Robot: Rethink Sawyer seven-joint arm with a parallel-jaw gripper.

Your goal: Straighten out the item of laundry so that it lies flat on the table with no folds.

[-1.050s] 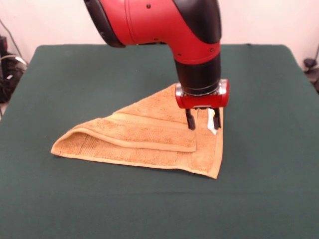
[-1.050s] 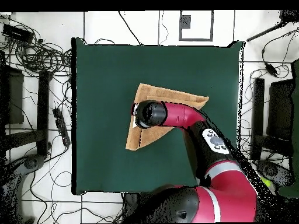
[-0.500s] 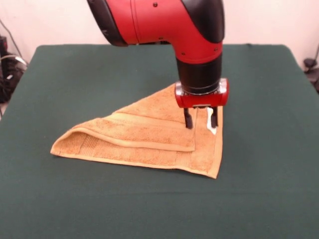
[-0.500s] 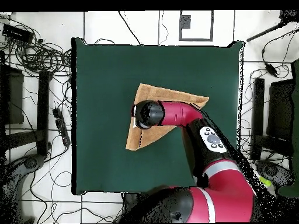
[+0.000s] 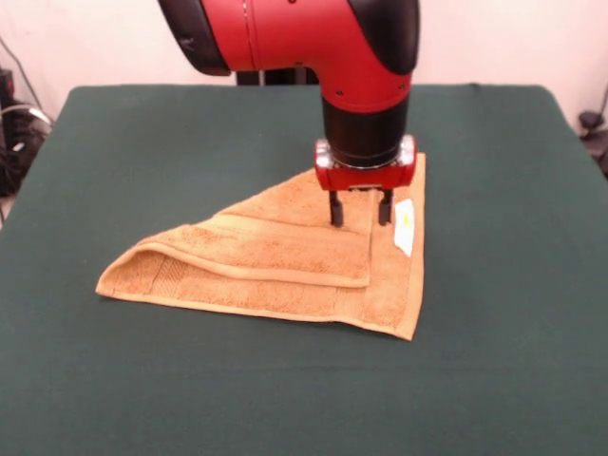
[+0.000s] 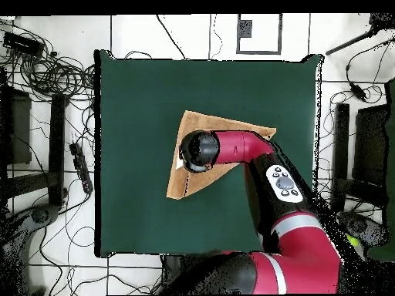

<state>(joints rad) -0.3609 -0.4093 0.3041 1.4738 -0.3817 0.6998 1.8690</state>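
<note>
Between the two dark fingers of the gripper [image 5: 360,208], a clear gap is showing: the jaws are standing apart at a moderate width, gripping nothing, with their tips pointing straight down and sitting at or just above the cloth; actual contact cannot be told. Beneath them the item of laundry [image 5: 285,261] is lying folded on a diagonal into a rough triangle, its upper layer ending in a banded edge that is running toward four o'clock and stopping just below the fingertips. At three o'clock from the gripper, just beside the right finger, the white-and-yellow label [image 5: 405,226] is lying on the lower layer near the towel's right border. The rounded fold is closing the triangle at about eight o'clock, and the sharp lower corner is pointing to five o'clock. Around it the table [image 5: 142,142] is stretching well beyond the cloth on every side; in the overhead view the towel [image 6: 187,181] is resting slightly left of the tabletop's centre, under the red arm [image 6: 247,146]. The step in hand appears to be seizing the folded-over corner. Doing this well probably means pinching the top layer only, lifting slightly, and carrying it back across the fold line without dragging the layer beneath.
</note>
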